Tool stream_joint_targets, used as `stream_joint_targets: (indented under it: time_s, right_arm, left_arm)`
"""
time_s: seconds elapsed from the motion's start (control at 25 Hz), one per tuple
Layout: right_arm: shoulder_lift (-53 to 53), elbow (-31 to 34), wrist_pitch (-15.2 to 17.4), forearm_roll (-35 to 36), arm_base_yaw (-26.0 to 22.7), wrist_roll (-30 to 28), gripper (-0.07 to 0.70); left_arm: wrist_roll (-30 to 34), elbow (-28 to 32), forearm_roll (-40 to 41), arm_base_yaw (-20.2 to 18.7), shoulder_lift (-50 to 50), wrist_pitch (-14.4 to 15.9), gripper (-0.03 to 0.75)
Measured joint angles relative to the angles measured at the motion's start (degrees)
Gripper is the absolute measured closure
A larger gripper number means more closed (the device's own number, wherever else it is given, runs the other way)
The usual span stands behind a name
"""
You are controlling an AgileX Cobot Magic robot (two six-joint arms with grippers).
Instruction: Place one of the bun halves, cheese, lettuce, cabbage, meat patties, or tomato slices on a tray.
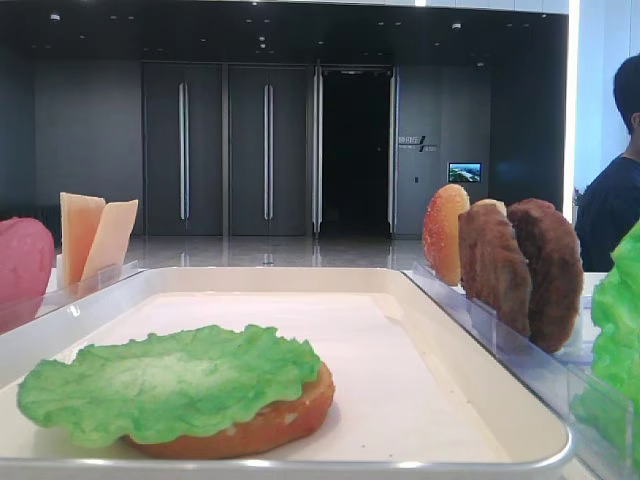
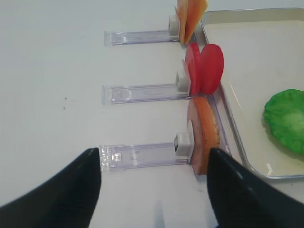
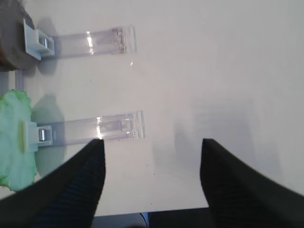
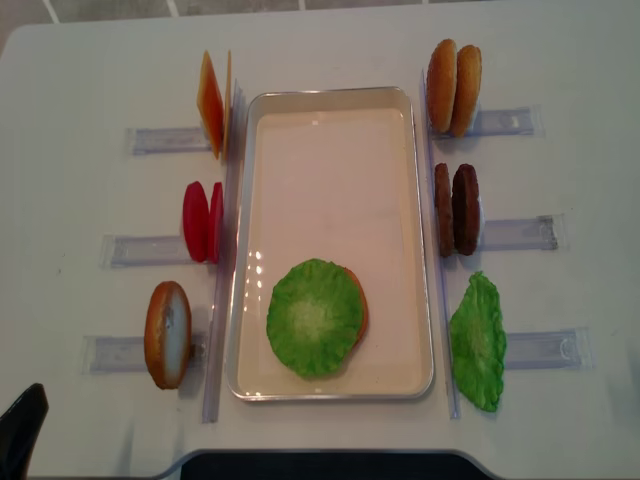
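On the tray a lettuce leaf lies over a bun half. The left racks hold cheese, tomato slices and a bun half. To the tray's right stand two bun halves, two meat patties and a second lettuce leaf. Cabbage is out of view. My left gripper is open and empty, well above the table, to the left of the upright bun half. My right gripper is open over bare table, to the right of the lettuce.
Clear plastic racks stick out from both sides of the tray. One rack end lies just ahead of my right gripper's left finger. A person stands at the far right. The near table edge runs just below the tray.
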Motion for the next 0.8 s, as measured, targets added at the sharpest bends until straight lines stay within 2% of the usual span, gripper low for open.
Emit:
stream_joint_targets:
  time_s: [0.24, 0.8]
  right_arm:
    - [-12.5, 2.0, -0.1, 0.0, 0.0, 0.0, 0.188]
    - [-34.9, 11.4, 0.1, 0.0, 0.7, -0.2, 0.192]
  left_arm:
    - [0.0, 0.0, 0.0, 0.0, 0.0, 0.0, 0.181]
    - [0.0, 0.0, 0.0, 0.0, 0.0, 0.0, 0.181]
